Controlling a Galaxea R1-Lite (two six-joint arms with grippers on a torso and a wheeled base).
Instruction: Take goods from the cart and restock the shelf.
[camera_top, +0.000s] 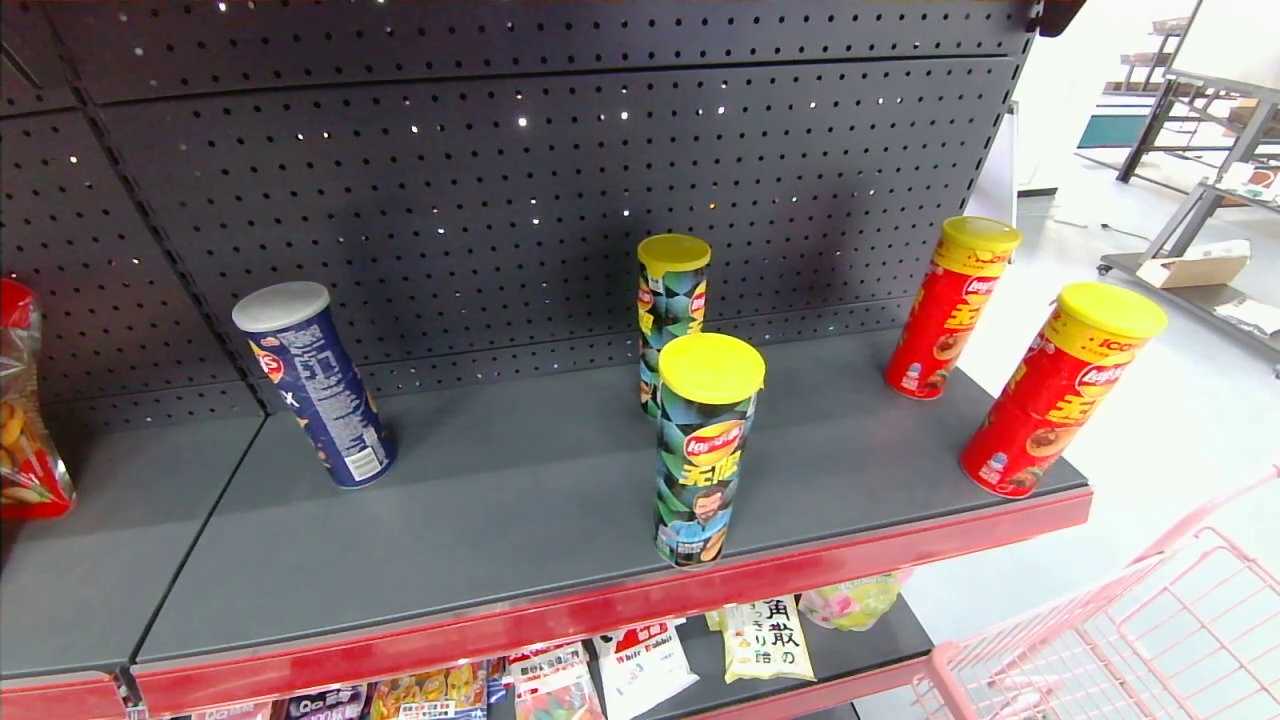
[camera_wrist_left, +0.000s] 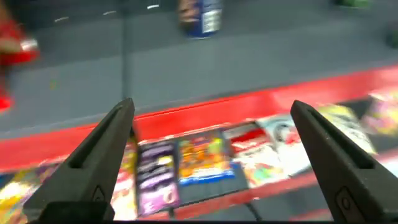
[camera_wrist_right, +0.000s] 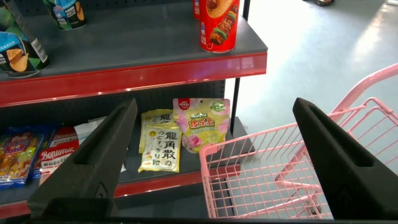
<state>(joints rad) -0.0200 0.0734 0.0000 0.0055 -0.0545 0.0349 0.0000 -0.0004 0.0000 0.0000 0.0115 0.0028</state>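
Observation:
On the grey shelf (camera_top: 500, 500) stand a blue chip can (camera_top: 315, 385) at the left, two green-black cans with yellow lids (camera_top: 705, 450) in the middle and two red cans (camera_top: 1060, 390) at the right. The pink wire cart (camera_top: 1130, 640) is at the lower right. My left gripper (camera_wrist_left: 211, 155) is open with nothing in it, in front of the shelf's red edge (camera_wrist_left: 249, 102), and the blue can (camera_wrist_left: 200, 17) stands farther back. My right gripper (camera_wrist_right: 214, 155) is open with nothing in it, above the cart's rim (camera_wrist_right: 280, 168), below a red can (camera_wrist_right: 217, 25).
Snack packets (camera_top: 765, 635) lie on the lower shelf (camera_wrist_right: 186, 177) under the red edge. A bag of snacks (camera_top: 25, 420) stands on the neighbouring shelf section at the far left. Open floor (camera_top: 1150, 420) lies to the right of the shelf, with metal racks beyond.

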